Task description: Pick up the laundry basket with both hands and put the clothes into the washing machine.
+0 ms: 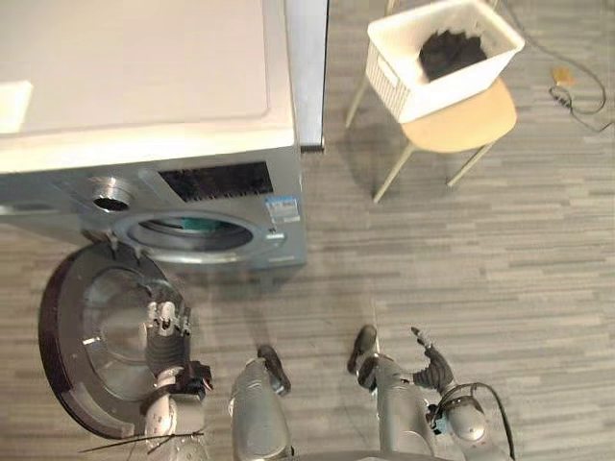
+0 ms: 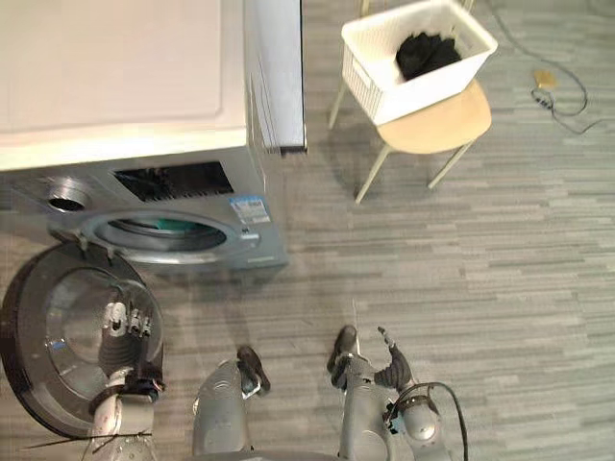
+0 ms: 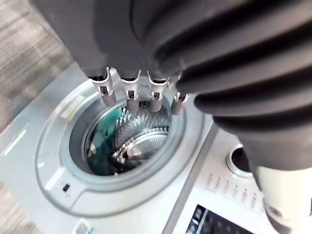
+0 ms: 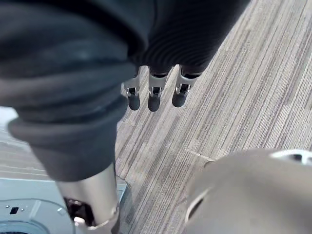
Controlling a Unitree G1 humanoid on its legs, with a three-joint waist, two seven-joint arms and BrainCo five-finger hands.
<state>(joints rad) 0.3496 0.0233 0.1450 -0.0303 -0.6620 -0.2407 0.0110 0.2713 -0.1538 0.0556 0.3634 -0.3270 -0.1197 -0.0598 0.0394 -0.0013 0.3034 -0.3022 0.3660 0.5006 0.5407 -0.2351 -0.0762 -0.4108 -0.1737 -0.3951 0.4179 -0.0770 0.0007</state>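
Two hands, both empty. Left hand [image 1: 165, 331] hangs over the washer's [image 1: 144, 96] open door [image 1: 67, 327], fingers straight, touching nothing. Right hand [image 1: 430, 360] low over the floor, fingers loose. Basket [image 1: 461, 82] of dark clothes [image 1: 452, 53] sits on the chair [image 1: 471, 120] seat, well apart from both.

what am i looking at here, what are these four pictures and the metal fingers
These are four views from a two-legged robot. Two come from its head looking down; two sit on its wrists, looking along the fingers. The grey box is a washing machine with its round door open and something teal inside. The left hand hangs before the door, the right hand over the floor; both open, holding nothing. The white laundry basket of dark clothes sits on a chair.
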